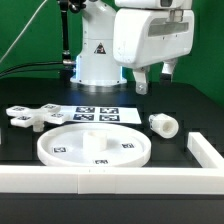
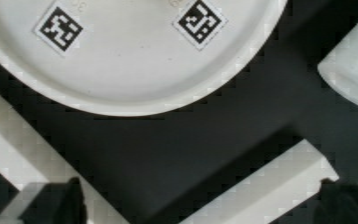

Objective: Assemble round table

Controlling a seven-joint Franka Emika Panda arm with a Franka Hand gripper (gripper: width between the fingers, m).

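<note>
The large rimmed round disc (image 1: pixel 95 147) lies flat on the black table near the front wall; it also fills much of the wrist view (image 2: pixel 131 55), with two square tags on it. The short cylindrical post (image 1: pixel 163 124) lies on its side to the exterior view's right of the disc; a white edge in the wrist view (image 2: pixel 354 75) may be it. The flat cross-shaped piece (image 1: pixel 28 117) lies at the exterior view's left. My gripper (image 1: pixel 153 78) hangs high above the table, just beyond the disc's right edge, fingers apart and empty. Its dark fingertips (image 2: pixel 43 205) show wide apart in the wrist view.
The marker board (image 1: pixel 98 114) lies behind the disc. A long white wall (image 1: pixel 100 180) runs along the front, with a side branch (image 1: pixel 208 152) at the exterior view's right; it crosses the wrist view (image 2: pixel 282 185) too. The robot base (image 1: pixel 97 60) stands at the back.
</note>
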